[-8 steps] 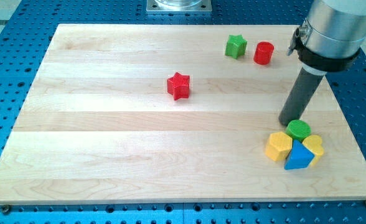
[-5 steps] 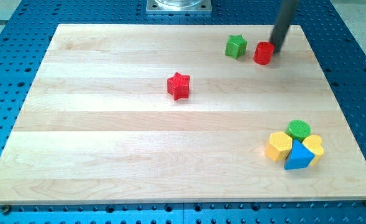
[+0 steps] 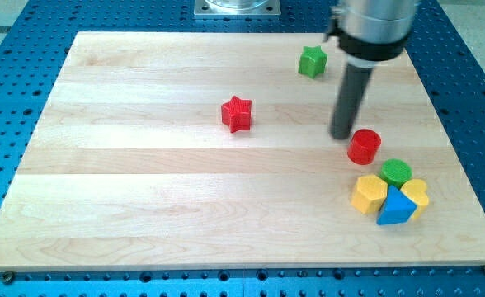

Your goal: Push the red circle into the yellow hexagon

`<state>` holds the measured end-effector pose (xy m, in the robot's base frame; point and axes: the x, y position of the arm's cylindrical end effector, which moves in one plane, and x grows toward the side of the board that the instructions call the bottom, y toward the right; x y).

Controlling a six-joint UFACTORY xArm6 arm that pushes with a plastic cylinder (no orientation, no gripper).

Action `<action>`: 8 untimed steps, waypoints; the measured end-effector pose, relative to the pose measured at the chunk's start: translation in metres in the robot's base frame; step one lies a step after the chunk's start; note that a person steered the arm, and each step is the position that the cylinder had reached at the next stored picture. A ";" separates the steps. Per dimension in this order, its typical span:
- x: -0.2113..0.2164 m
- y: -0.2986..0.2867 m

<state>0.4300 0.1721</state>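
The red circle (image 3: 364, 146) lies on the wooden board at the view's right, just above the yellow hexagon (image 3: 369, 194), with a small gap between them. My tip (image 3: 342, 135) stands just to the upper left of the red circle, at its edge. The rod rises to the arm's grey housing at the view's top.
A green circle (image 3: 396, 172), a blue triangle (image 3: 396, 208) and a yellow heart (image 3: 416, 195) cluster beside the yellow hexagon. A green star (image 3: 313, 61) lies at the top right, a red star (image 3: 237, 114) near the middle. The board's right edge (image 3: 463, 157) is close by.
The red circle has moved from the top right, beside the green star, down toward the cluster. My tip travelled down with it, from the circle's upper right to its upper left.
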 end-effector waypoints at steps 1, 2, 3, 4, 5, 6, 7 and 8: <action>0.019 0.006; 0.054 -0.006; 0.040 -0.087; 0.036 -0.218; -0.026 -0.279; -0.017 -0.192; 0.022 -0.112; -0.017 -0.154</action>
